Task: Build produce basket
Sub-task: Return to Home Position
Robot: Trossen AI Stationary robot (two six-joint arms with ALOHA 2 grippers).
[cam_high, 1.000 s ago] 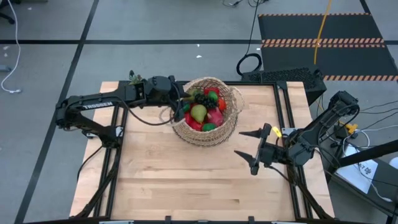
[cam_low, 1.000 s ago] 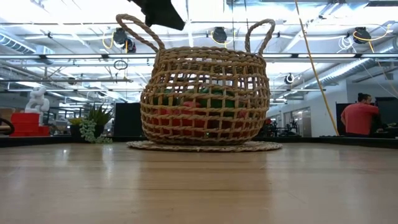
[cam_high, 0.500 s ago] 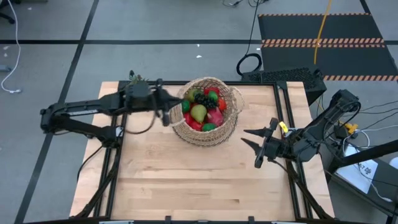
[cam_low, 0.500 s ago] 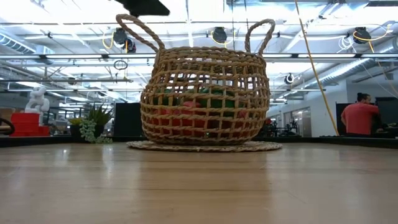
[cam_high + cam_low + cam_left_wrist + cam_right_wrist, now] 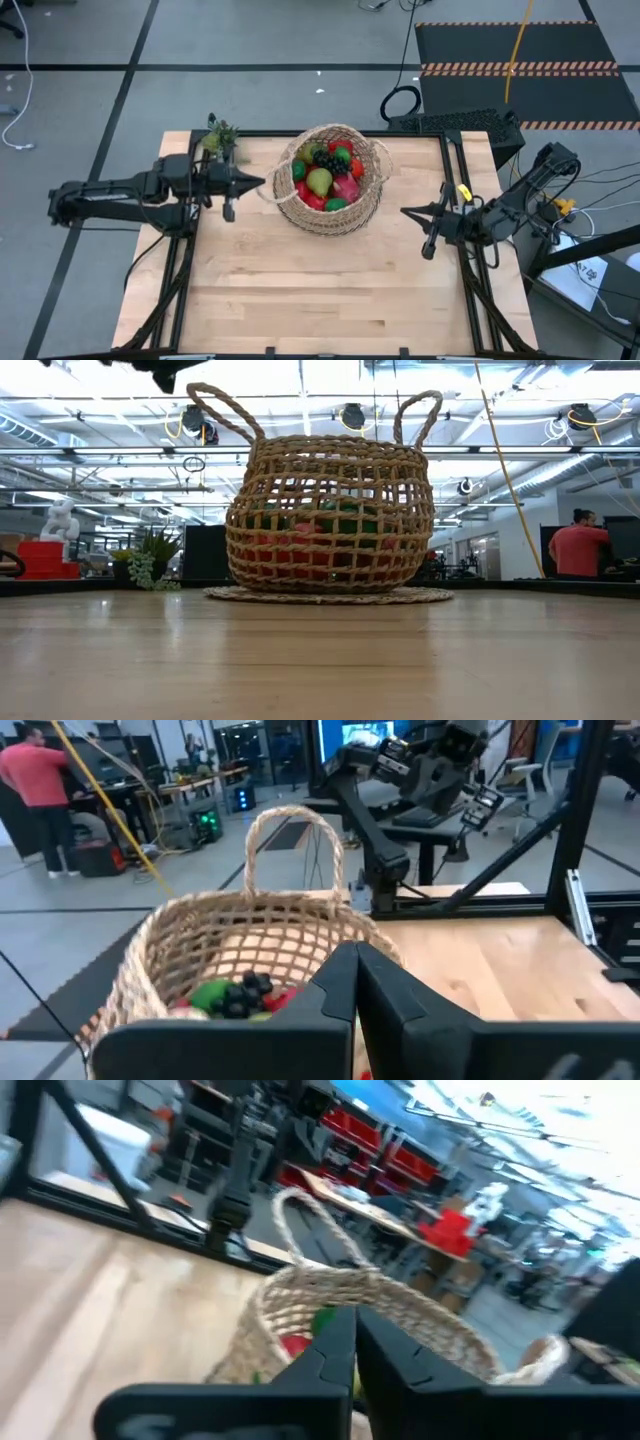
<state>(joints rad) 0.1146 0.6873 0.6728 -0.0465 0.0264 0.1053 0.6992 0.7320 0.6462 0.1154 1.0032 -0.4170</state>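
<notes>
The basket (image 5: pixel 372 195) stands upright on its flat bottom (image 5: pixel 330 595) at the table's far middle, both loop handles up. The produce (image 5: pixel 320 182) fills it: a yellow-green pear, dark grapes, red and green pieces. My left gripper (image 5: pixel 260 183) hangs shut and level just left of the basket, pointing at it; its wrist view shows the basket (image 5: pixel 200 935) beyond the closed fingers (image 5: pixel 340 980). My right gripper (image 5: pixel 404 211) is shut to the basket's right, above the table, pointing at the basket (image 5: pixel 400 1310). Nothing is between either pair of fingers.
A small green spiky plant (image 5: pixel 218 136) stands at the far left corner, behind my left arm. Bare wood (image 5: pixel 320 290) spreads across the near half of the table. A person in red (image 5: pixel 580 550) stands in the room beyond the table.
My left gripper has drawn back from the basket's left rim toward the table's left edge, clear of the basket. My right gripper has shut from wide open and moved a little toward the far right. The basket and produce have stayed put.
</notes>
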